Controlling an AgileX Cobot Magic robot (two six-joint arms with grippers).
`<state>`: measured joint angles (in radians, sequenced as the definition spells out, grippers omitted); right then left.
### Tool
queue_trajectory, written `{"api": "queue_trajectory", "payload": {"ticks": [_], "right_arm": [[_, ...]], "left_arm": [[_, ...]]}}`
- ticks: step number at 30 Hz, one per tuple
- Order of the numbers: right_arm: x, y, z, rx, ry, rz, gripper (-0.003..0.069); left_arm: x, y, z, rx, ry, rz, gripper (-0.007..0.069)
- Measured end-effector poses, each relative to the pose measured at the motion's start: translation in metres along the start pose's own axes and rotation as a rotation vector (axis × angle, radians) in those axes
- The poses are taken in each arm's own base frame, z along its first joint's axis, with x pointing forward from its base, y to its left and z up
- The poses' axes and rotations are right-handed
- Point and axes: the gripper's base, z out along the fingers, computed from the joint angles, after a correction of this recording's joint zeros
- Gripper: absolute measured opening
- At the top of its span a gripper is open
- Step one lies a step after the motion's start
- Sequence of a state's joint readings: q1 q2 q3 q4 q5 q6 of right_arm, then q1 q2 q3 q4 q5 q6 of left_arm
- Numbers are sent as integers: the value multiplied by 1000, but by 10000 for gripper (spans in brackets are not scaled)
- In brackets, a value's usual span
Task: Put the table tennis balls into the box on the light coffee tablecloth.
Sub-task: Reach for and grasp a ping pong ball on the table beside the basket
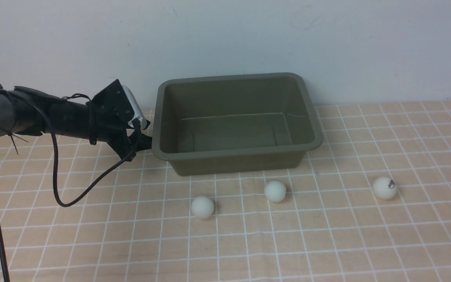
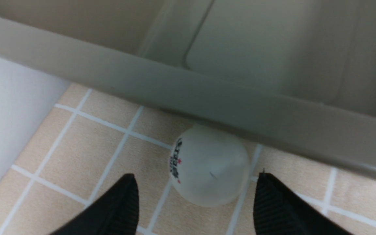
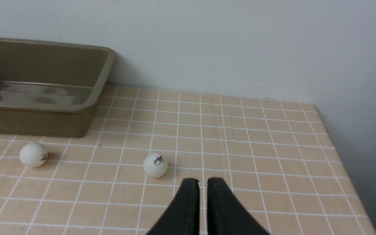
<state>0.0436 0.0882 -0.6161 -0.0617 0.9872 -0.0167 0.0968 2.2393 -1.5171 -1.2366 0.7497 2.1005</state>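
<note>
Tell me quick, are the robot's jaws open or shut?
Left gripper: open, a table tennis ball between its jaws, not gripped.
Right gripper: shut, empty.

No wording can be read with certainty. Black lettering with small red marks is printed on the table tennis ball (image 2: 209, 166) lying against the box (image 2: 207, 98), but it is blurred. Black print is seen on the rightmost ball (image 1: 385, 187), and a faint mark on the middle ball (image 3: 33, 155); both are too small to be made out

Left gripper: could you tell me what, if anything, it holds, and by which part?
Nothing: the left gripper is open, its fingers either side of a ball beside the box.
</note>
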Motion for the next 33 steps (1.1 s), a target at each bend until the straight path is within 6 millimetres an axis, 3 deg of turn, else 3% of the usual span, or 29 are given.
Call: {"api": "queue_trajectory", "payload": {"ticks": [11,18,27,33], "right_arm": [[0,0,0,0,0,0,33],[0,0,0,0,0,-4,33],[0,0,0,-1,1,-5,33],[0,0,0,-1,4,-7,33]], "left_arm": [[1,-2,5,3,7,35,393],[10,-6,18,15,-7,22,393],[4,-9,32,-38,4,56,393],[5,-7,35,-80,14,50,316]]}}
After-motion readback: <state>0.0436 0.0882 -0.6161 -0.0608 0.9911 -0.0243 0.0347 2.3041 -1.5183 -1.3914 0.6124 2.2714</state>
